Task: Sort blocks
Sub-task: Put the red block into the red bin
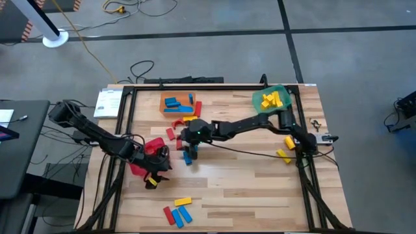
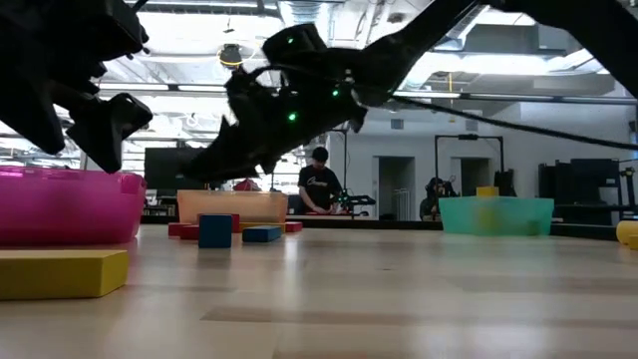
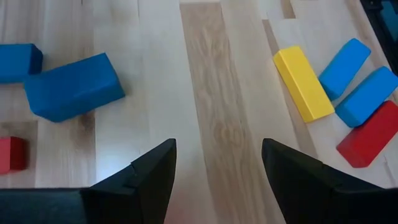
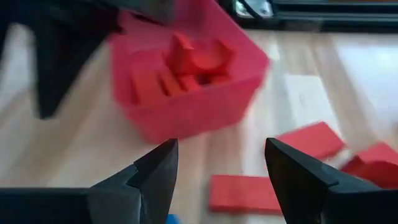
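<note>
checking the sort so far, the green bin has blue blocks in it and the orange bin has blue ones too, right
Not quite. In the high view the green bin holds yellow blocks, not blue. The orange bin does hold blue blocks, as you said.

The table (image 1: 260, 188) lies bare across its near right half, giving wide passage there. Mid-table is crowded: the right gripper (image 1: 190, 140) hangs over scattered red blocks (image 1: 172, 133) and blue blocks (image 1: 188, 156), just in front of the orange bin (image 1: 162, 104). The red bin (image 1: 151, 148) and the left gripper (image 1: 161, 164) block the left side. A small cluster of blocks (image 1: 178, 211) sits at the near edge; bare wood separates it from the left gripper.
</note>
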### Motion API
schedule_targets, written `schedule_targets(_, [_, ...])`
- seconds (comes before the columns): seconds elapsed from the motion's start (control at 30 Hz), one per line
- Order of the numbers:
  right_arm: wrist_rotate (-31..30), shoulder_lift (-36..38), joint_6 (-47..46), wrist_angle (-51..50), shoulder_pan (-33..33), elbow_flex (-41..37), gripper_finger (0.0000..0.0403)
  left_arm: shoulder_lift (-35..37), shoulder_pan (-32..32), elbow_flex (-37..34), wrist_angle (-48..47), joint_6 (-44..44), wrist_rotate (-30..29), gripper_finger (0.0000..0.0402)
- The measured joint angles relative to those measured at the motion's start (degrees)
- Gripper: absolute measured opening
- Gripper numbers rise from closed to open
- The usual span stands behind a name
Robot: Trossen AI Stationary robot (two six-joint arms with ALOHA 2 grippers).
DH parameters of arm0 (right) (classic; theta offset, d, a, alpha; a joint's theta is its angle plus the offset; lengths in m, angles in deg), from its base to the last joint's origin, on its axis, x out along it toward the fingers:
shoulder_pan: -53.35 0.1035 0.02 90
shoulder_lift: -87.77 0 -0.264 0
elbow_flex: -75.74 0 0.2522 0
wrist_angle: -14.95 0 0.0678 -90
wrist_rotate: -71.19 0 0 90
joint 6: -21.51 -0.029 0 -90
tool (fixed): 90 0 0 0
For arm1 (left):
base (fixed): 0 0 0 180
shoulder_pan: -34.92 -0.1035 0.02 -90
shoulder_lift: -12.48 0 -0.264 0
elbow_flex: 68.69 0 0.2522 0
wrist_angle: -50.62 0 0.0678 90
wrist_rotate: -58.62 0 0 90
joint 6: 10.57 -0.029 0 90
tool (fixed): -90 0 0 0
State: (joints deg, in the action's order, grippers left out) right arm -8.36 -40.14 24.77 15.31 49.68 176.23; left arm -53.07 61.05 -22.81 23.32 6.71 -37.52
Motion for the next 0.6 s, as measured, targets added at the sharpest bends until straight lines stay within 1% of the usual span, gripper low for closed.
schedule_targets(0.2, [-0.6,-2.0,2.9,-0.5,-2.0,3.7,0.0255,0.0,1.0,0.0,-0.4,0.8,-0.1,0.0233])
schedule_targets(0.3, [-0.5,-1.9,3.2,-0.6,-3.5,3.9,0.0255,0.0,1.0,0.0,-0.7,0.9,-0.1,0.0233])
schedule_targets(0.43, [-0.3,-2.0,3.2,-3.3,-6.1,3.9,0.0255,0.0,1.0,0.0,-0.7,1.0,-0.4,0.0233])
schedule_targets(0.6, [-0.5,-2.8,2.2,-5.5,-9.3,3.8,0.0255,0.0,1.0,0.0,-0.7,1.0,-2.1,0.0233])
